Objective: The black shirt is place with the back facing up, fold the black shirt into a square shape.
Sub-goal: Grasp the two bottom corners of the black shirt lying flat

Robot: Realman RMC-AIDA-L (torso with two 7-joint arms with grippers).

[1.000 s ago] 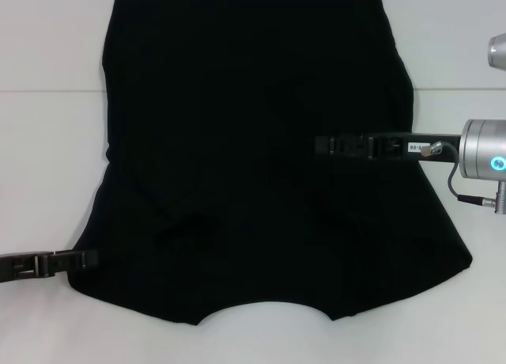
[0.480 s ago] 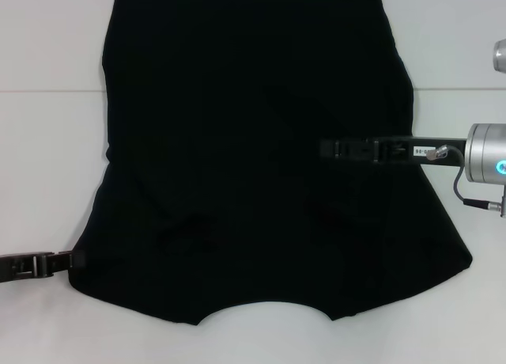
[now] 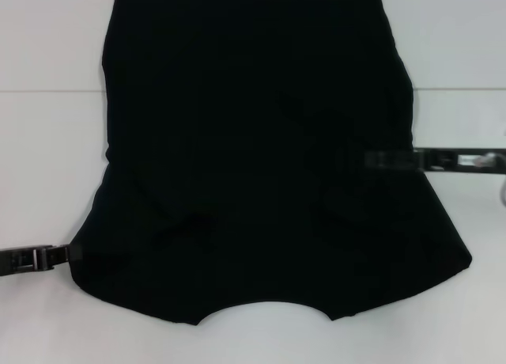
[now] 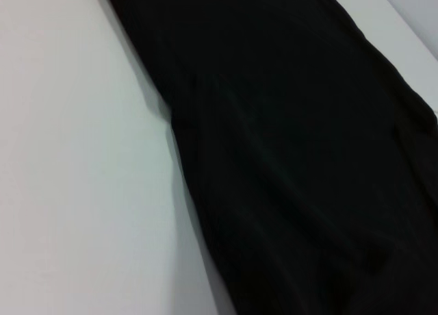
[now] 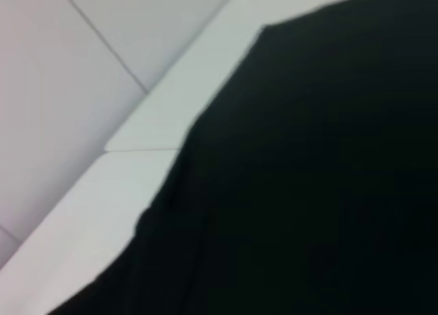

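Note:
The black shirt (image 3: 253, 158) lies flat on the white table (image 3: 47, 166), plain side up, with its neckline curve at the near edge and its hem at the far edge. No lettering shows. My left gripper (image 3: 63, 255) is low at the shirt's near left corner, at the sleeve edge. My right gripper (image 3: 368, 160) reaches in from the right, just above the shirt's right side, and is blurred by motion. The left wrist view shows the shirt's (image 4: 308, 157) left edge on the table. The right wrist view shows the shirt (image 5: 328, 192) and a table edge.
White table (image 3: 458, 55) shows on both sides of the shirt, with a seam line (image 3: 47, 90) running across it. A narrow strip of table lies before the neckline (image 3: 261, 336).
My right gripper has drawn back to the right and a little nearer, off the shirt's middle. My left gripper has slid slightly left. The shirt has not moved.

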